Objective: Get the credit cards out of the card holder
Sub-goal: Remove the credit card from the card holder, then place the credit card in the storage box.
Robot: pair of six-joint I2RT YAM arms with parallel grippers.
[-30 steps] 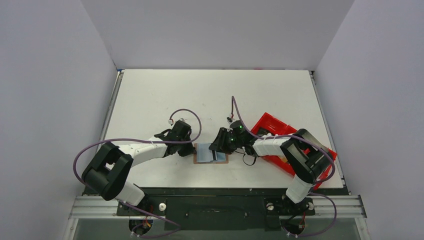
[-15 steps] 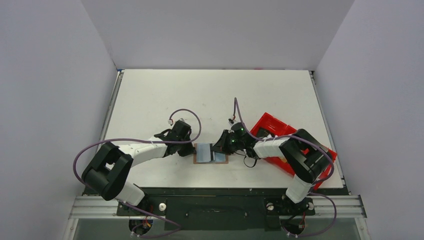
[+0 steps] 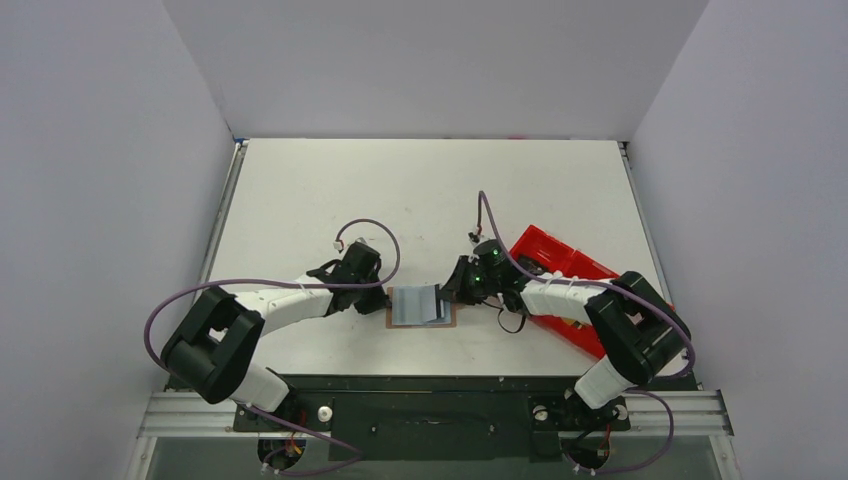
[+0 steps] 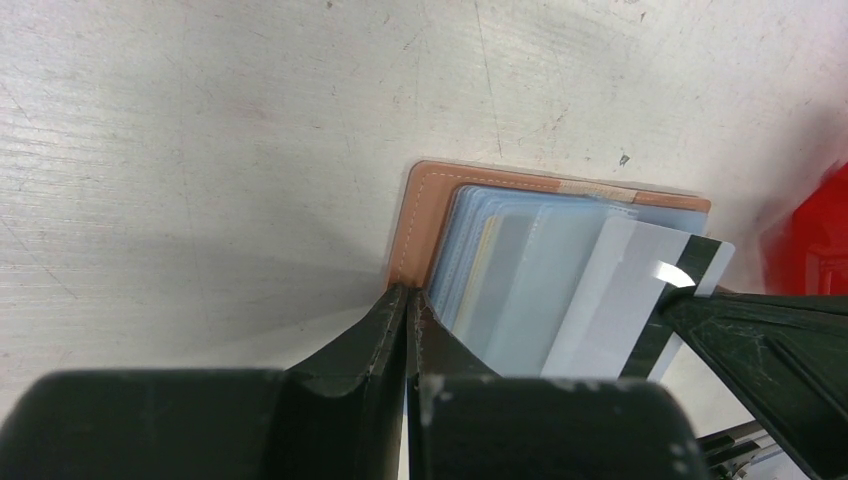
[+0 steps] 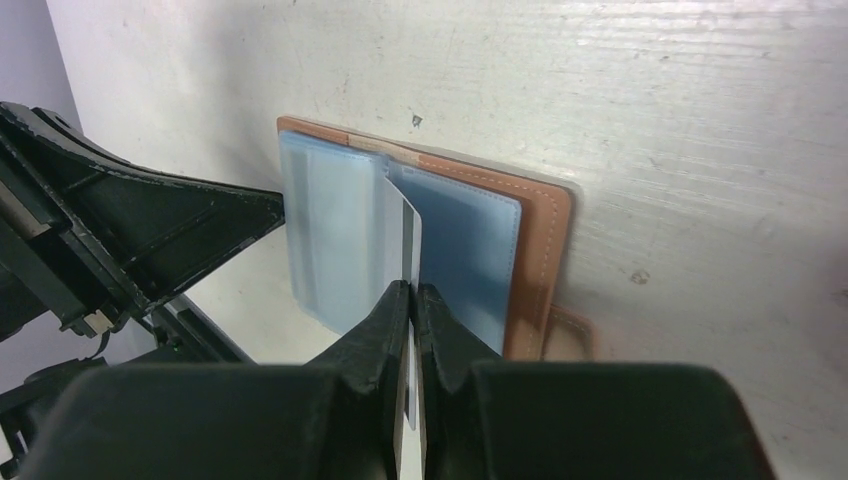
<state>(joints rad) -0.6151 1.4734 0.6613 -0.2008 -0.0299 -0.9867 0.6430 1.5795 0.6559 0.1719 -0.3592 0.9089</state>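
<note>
The card holder [image 3: 405, 306] lies open on the table, brown leather with light blue panels [image 4: 425, 200] [image 5: 545, 250]. My left gripper [image 3: 383, 297] [image 4: 408, 298] is shut, and its tips press on the holder's left leather edge. My right gripper [image 3: 447, 293] [image 5: 413, 292] is shut on a white credit card [image 5: 400, 235] with a dark stripe [image 4: 630, 290]. That card stands partly out of the left pocket, tilted up. More cards show inside the clear sleeves. The strap tab [image 5: 570, 330] sticks out at the holder's right edge.
A long red plastic tray [image 3: 545, 252] lies on the table just right of the holder, partly under my right arm, and its red edge [image 4: 815, 250] shows in the left wrist view. Purple cables loop above both wrists.
My right gripper has closed on the card and drawn back to the right, lifting the card out of the holder's pocket. The left gripper has stayed put.
</note>
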